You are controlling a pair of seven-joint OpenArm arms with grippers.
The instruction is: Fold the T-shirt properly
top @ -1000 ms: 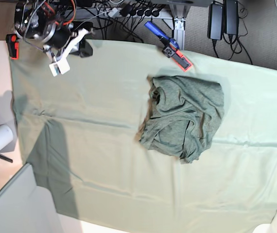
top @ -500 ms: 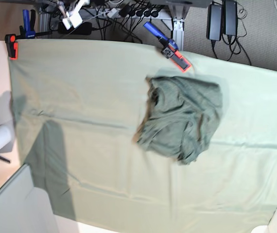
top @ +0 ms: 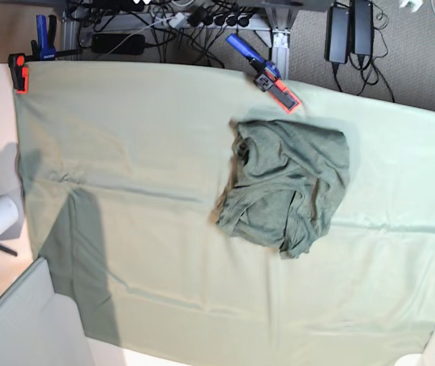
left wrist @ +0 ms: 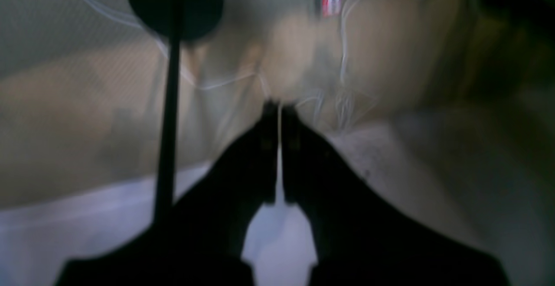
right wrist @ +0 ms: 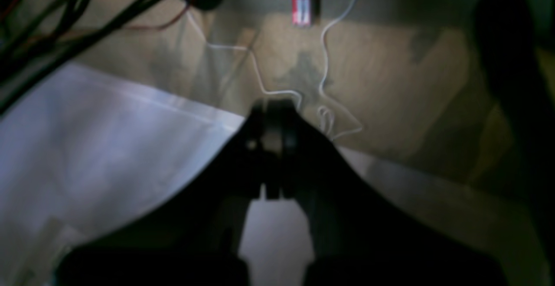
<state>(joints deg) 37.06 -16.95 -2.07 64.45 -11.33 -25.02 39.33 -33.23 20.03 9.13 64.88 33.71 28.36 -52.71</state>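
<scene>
T-shirt (top: 290, 187) is lying bunched on your cloth-covered tabletop (top: 126, 152), while your left gripper (left wrist: 279, 104) and right gripper (right wrist: 273, 104) are both sitting closed, gripping nothing.

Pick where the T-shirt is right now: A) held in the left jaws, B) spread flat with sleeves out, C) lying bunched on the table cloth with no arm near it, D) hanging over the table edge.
C: the T-shirt lies crumpled on the table cloth, with no arm in the base view.
</scene>
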